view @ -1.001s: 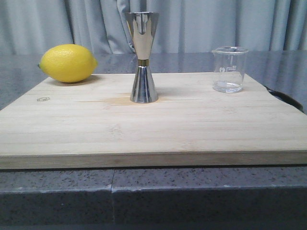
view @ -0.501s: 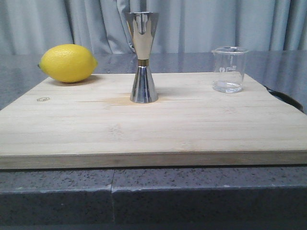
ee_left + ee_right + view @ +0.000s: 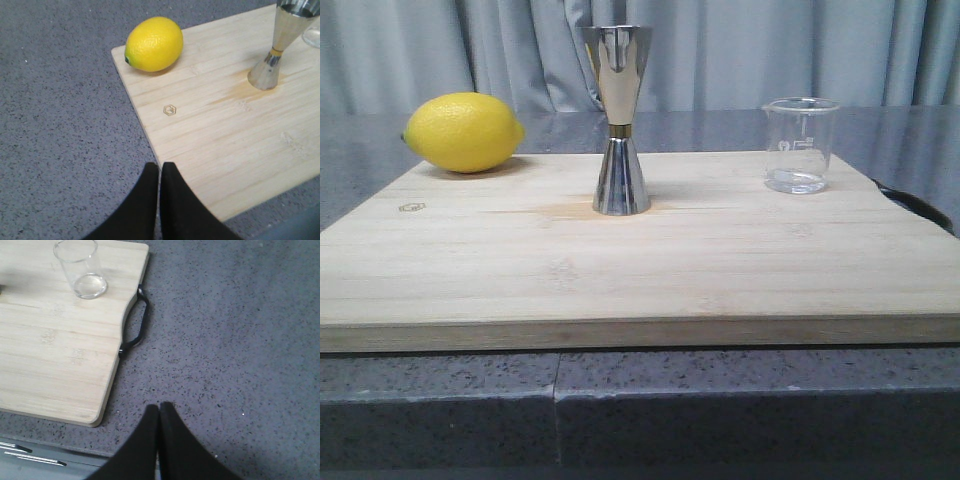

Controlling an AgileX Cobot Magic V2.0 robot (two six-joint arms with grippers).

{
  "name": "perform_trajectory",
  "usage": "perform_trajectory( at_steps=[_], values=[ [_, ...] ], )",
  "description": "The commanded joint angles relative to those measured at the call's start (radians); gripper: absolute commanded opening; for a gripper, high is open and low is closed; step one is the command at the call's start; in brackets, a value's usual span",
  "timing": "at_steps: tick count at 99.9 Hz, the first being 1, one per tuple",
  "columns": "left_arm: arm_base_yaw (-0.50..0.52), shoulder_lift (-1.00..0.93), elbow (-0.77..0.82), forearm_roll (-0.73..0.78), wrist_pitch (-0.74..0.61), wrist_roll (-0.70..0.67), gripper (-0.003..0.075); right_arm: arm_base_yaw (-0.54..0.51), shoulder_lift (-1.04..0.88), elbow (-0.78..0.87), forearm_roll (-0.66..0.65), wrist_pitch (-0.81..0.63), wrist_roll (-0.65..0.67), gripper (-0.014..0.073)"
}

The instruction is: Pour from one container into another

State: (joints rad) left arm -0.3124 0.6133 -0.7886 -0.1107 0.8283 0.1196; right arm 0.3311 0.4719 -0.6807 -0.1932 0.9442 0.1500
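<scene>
The clear glass beaker (image 3: 800, 145) stands upright at the back right of the wooden board (image 3: 640, 270), with a little clear liquid at its bottom; the right wrist view shows the beaker (image 3: 80, 270) too. The steel hourglass jigger (image 3: 618, 120) stands upright near the board's back middle, and its lower half (image 3: 272, 60) shows in the left wrist view. My left gripper (image 3: 159, 166) is shut and empty over the board's near left edge. My right gripper (image 3: 159, 406) is shut and empty over the counter, right of the board. Neither gripper appears in the front view.
A yellow lemon (image 3: 463, 132) lies at the board's back left corner, also seen as the lemon (image 3: 153, 44) in the left wrist view. The board has a black handle (image 3: 136, 332) on its right side. Grey speckled counter (image 3: 225, 340) surrounds the board; curtains hang behind.
</scene>
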Motion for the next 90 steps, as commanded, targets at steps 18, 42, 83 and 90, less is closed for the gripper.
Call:
perform_trajectory(
  at_steps=[18,42,83,90],
  values=[
    [0.2,-0.243,0.272,0.009,-0.461,-0.003,-0.0019,-0.007,0.005,-0.035,-0.025,-0.066,0.0,-0.0071],
    [0.248,-0.521,0.642,0.009,-0.745,-0.003,-0.0019,-0.007,0.005,-0.035,-0.025,-0.066,0.0,-0.0071],
    [0.248,-0.644,0.796,0.013,-0.852,-0.003,-0.0019,-0.007,0.005,-0.035,-0.025,-0.064,0.0,-0.0071],
    [0.248,-0.644,0.796,0.013,-0.852,-0.003,-0.0019,-0.007,0.005,-0.035,-0.025,-0.064,0.0,-0.0071]
  ],
)
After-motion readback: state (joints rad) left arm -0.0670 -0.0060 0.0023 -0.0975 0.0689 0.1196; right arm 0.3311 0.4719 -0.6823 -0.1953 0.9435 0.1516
